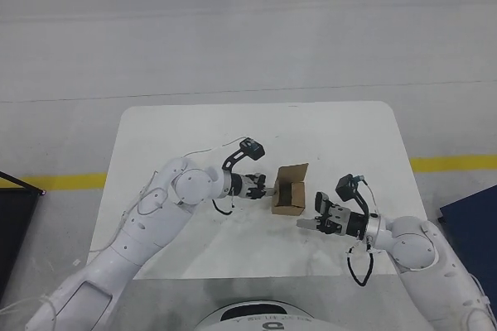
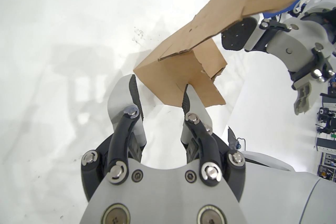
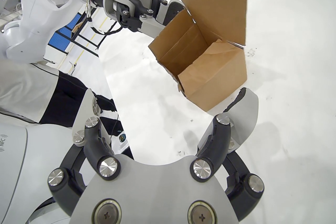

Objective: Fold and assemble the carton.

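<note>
Carton stands open-topped in the middle of the table, one tall flap upright, with the left gripper spread around one corner and the right gripper wide beside it; flap-folding seems in hand, and next that flap likely needs pressing down.

Your left arm stretches out from the shoulder and bends at the elbow, so that forearm and wrist point across toward the right, and the left end effector has its two fingers set part-way apart. Your right arm comes in from the other side with its wrist turned back toward the left one, and the right end effector has its fingers spread wide, the two end effectors facing each other, near but not touching
</note>
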Available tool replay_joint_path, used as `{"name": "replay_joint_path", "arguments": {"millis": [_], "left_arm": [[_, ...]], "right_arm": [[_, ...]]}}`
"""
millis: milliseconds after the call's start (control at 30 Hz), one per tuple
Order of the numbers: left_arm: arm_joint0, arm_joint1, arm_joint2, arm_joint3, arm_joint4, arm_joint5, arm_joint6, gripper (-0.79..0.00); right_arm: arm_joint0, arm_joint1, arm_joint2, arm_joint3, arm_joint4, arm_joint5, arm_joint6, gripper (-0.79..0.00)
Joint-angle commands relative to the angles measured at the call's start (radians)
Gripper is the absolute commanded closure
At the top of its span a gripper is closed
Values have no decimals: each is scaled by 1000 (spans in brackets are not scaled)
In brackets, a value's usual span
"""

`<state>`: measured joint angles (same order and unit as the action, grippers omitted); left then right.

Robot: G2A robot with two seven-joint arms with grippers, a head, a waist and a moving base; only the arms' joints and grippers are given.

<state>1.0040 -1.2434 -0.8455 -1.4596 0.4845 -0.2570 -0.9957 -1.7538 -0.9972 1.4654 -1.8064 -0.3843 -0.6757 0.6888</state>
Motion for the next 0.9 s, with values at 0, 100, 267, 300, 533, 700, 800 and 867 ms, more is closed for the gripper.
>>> {"name": "replay_joint_path", "arguments": {"millis": [0, 100, 267, 300, 533, 700, 800, 867], "left_arm": [[-14, -4, 12, 12, -4, 7, -2, -366], [-32, -11, 30, 22, -10, 12, -4, -385], [-49, -17, 46, 28, -17, 21, -9, -369], [-51, -18, 51, 29, -17, 21, -10, -369], [-62, -24, 67, 36, -21, 29, 0, -388], [-42, -17, 43, 12, -34, 31, 23, -785], [-14, -6, 21, -9, -28, 35, 10, -785], [1, -1, 14, -20, -26, 39, -5, -785]], "right_arm": [[0, 0, -6, -1, -8, 2, -6, -785], [0, 1, -15, -2, -21, 4, -15, -785], [-2, 3, -22, -4, -35, 7, -26, -785], [-2, 4, -26, -6, -36, 6, -25, -785], [6, 6, -54, -15, -55, 5, -20, -785], [12, 9, -54, -12, -61, 10, -30, -785], [10, 12, -45, -10, -59, 10, -34, -785], [9, 13, -43, -10, -56, 8, -35, -785]]}}
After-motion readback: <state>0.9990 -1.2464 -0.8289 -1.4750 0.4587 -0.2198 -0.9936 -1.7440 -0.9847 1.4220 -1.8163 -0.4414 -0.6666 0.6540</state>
